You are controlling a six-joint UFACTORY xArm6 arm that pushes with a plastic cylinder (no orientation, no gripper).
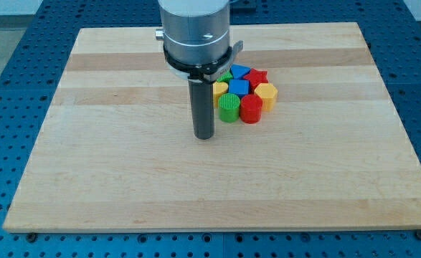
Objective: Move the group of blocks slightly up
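A tight group of small blocks sits right of the board's middle. It holds a green cylinder (229, 107), a red cylinder (251, 109), a yellow hexagonal block (266, 94), a blue block (238, 87), a red block (257, 77), a blue block (239, 71), a yellow block (219, 89) and a green block (225, 77) partly hidden by the rod. My tip (205, 135) rests on the board just left of and below the green cylinder, a small gap apart from it.
The wooden board (124, 143) lies on a blue perforated table (9, 107). The arm's grey housing (194, 32) hangs over the board's top middle and hides part of the group's left side.
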